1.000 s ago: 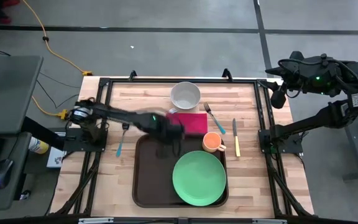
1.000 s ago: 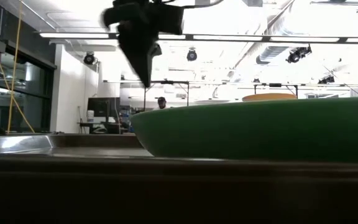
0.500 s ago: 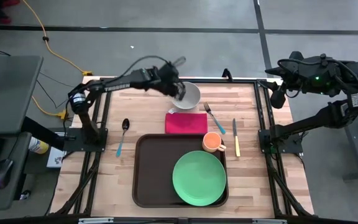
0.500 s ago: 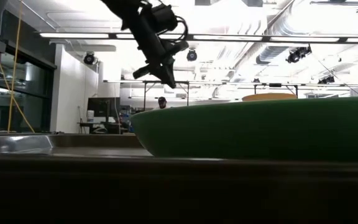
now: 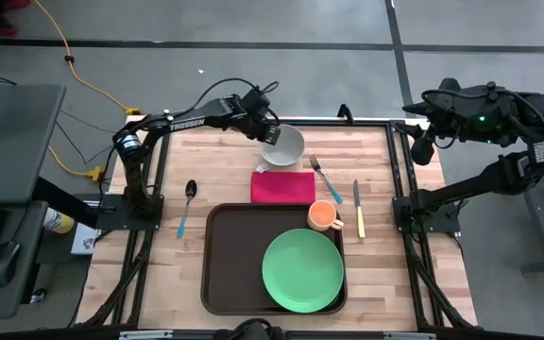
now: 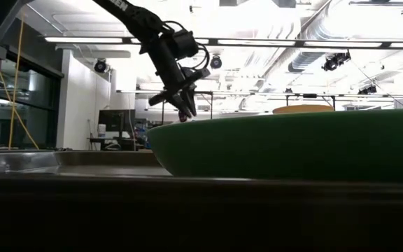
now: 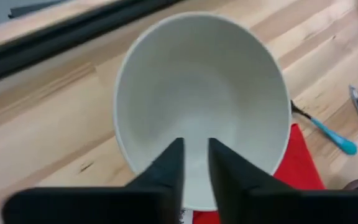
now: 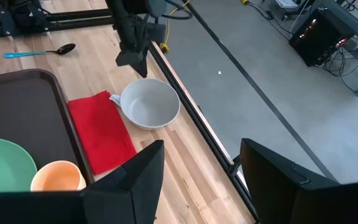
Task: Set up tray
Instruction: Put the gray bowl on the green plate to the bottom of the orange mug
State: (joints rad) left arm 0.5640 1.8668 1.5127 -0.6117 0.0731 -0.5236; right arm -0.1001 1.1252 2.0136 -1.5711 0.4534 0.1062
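Tray [image 5: 232, 255] long axis left-right, plate [image 5: 302, 270] at right end. Left claw [image 5: 270, 134] slightly parted over bowl [image 5: 282, 145], grasping nothing.

White capitals reading TROSSEN run along the dark metal forearm of the left arm [image 5: 185, 120] in the high view; no other lettering there can be made out

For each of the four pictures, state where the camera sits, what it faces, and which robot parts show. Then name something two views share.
High: above the table, looking down at a slant; both arms, tray.
Low: table height, level past the green plate; left hand above.
Left wrist: on the left arm, facing down into the white bowl; own fingers.
Right wrist: on the right arm, off the table's edge; right hand open.
Shared: bowl and red napkin in both wrist views.
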